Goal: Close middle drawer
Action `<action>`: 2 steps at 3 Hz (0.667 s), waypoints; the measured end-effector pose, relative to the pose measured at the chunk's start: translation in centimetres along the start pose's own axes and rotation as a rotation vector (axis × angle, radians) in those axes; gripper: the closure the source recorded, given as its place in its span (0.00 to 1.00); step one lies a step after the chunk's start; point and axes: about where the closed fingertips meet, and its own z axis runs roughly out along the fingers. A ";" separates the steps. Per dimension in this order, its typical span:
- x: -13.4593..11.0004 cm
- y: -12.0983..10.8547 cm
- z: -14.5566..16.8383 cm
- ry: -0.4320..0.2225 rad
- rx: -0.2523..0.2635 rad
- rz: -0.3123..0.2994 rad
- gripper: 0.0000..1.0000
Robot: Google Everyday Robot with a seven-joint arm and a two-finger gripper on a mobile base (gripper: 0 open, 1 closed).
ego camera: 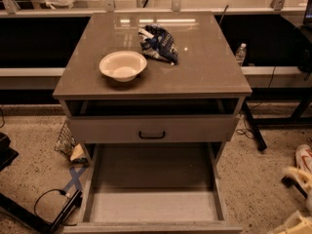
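Observation:
The middle drawer (153, 206) is pulled far out toward me below the top drawer. Its long plain grey tray is empty, and its front edge (151, 226) lies at the bottom of the view, with the handle out of view. The top drawer (151, 129), with a small black handle, stands slightly out under the cabinet top. My gripper (288, 201) is at the lower right, low above the floor and to the right of the middle drawer's front corner. Its cream fingers (296, 176) are spread apart and hold nothing. It touches nothing.
On the cabinet top (209, 67) sit a white bowl (123, 65) and a dark blue chip bag (158, 43). A water bottle (240, 54) stands behind on the right. Cables and a black stand (53, 211) lie on the floor at left; a black leg (253, 128) slants at right.

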 end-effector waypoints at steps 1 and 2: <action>0.2 0.3 0.0 -0.001 -0.002 0.006 0.36; 0.0 0.3 0.0 0.000 -0.002 0.002 0.59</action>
